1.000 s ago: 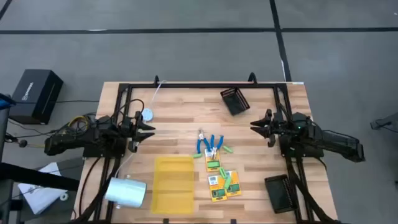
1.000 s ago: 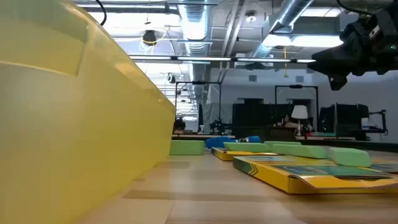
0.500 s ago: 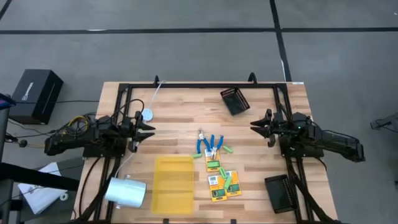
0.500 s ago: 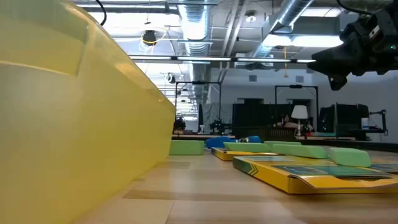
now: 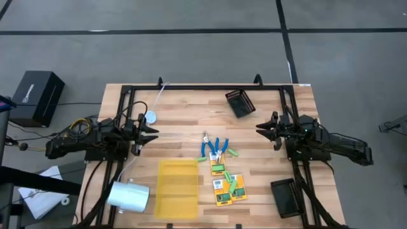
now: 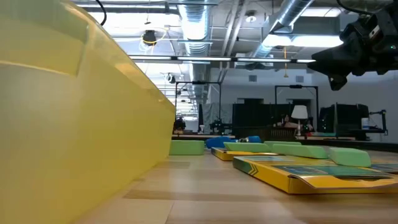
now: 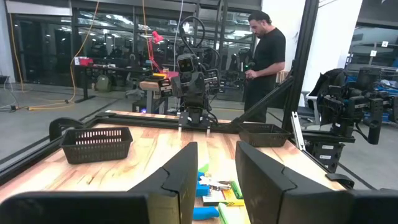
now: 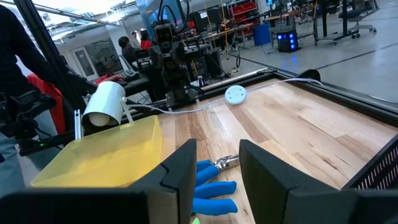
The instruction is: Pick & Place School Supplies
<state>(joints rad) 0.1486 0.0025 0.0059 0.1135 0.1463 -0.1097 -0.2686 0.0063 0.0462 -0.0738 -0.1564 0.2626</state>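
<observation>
- Nothing is moving compared with a second ago.
- Left end effector (image 5: pixel 151 135) is hovering at the counter's (image 5: pixel 184 114) left side, fingers spread, empty.
- Right end effector (image 5: pixel 262 129) is hovering at the right side, fingers spread, empty.
- School supplies (image 5: pixel 220 168) are lying mid-counter, right of the yellow tray (image 5: pixel 176 187).

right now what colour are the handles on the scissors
Blue; the scissors show best in the high view.
</observation>
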